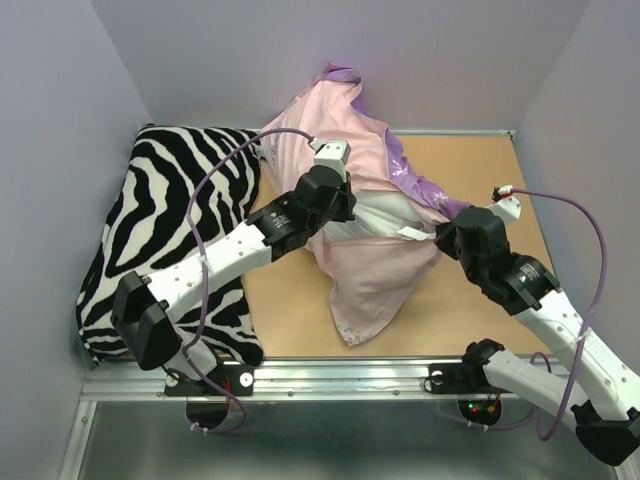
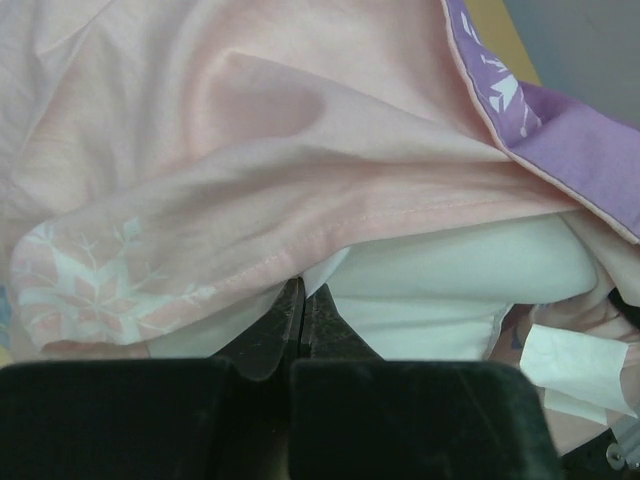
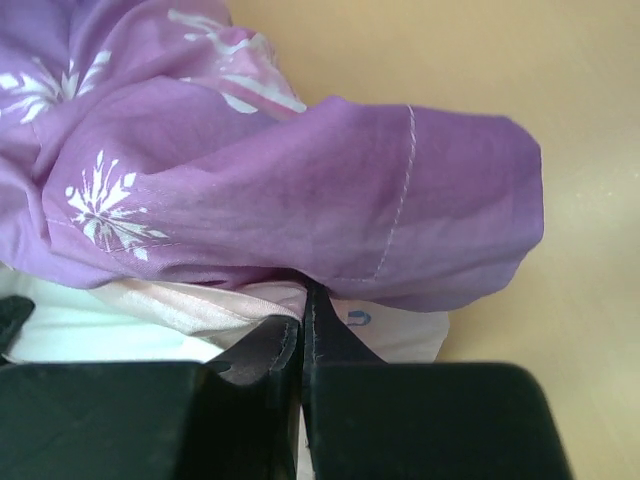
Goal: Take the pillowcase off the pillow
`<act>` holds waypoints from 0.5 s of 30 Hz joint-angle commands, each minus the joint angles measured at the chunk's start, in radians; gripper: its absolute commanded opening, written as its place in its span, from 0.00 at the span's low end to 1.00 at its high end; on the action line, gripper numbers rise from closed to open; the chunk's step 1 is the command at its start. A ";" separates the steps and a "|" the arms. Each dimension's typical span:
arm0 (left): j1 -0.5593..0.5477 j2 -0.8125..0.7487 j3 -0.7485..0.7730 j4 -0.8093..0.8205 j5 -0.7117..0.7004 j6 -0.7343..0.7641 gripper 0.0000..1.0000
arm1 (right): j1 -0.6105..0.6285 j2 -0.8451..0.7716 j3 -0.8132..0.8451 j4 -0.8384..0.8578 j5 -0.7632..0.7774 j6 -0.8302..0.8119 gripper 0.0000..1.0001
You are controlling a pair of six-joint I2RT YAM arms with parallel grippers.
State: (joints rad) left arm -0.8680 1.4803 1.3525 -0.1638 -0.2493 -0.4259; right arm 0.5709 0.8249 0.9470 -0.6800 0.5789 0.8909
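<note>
Left hand point(image 2: 302, 305) pinches pillow point(image 2: 450, 285) beneath pillowcase point(image 2: 250, 150) hem; right hand point(image 3: 304, 305) clamps pillowcase's purple edge above worktop point(image 3: 560, 90).

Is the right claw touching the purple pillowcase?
Touching. In the right wrist view the right claw is closed, with the pillowcase edge pinched between its tips.

A thin fabric pillowcase point(image 1: 370, 280) is pale pink on its turned-out inside and purple with white snowflakes on its outer face. The plump plain pillow point(image 1: 385, 215) within shows white. A large soft cushion point(image 1: 160, 190) along the bench's left edge is black-and-white zebra-striped. The wooden bench top point(image 1: 480, 180) is tan.
</note>
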 commanded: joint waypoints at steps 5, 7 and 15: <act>0.096 -0.146 -0.160 -0.046 -0.174 0.019 0.00 | -0.032 0.115 0.243 -0.147 0.352 -0.124 0.01; 0.096 -0.169 -0.193 -0.037 -0.165 0.013 0.00 | -0.039 0.196 0.277 -0.147 0.349 -0.144 0.01; 0.095 -0.201 -0.282 -0.043 -0.142 0.013 0.00 | -0.078 0.324 0.443 -0.107 0.254 -0.199 0.01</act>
State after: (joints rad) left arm -0.8291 1.3315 1.1168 -0.0505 -0.2344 -0.4709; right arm 0.5678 1.1599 1.2457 -0.7765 0.6117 0.7761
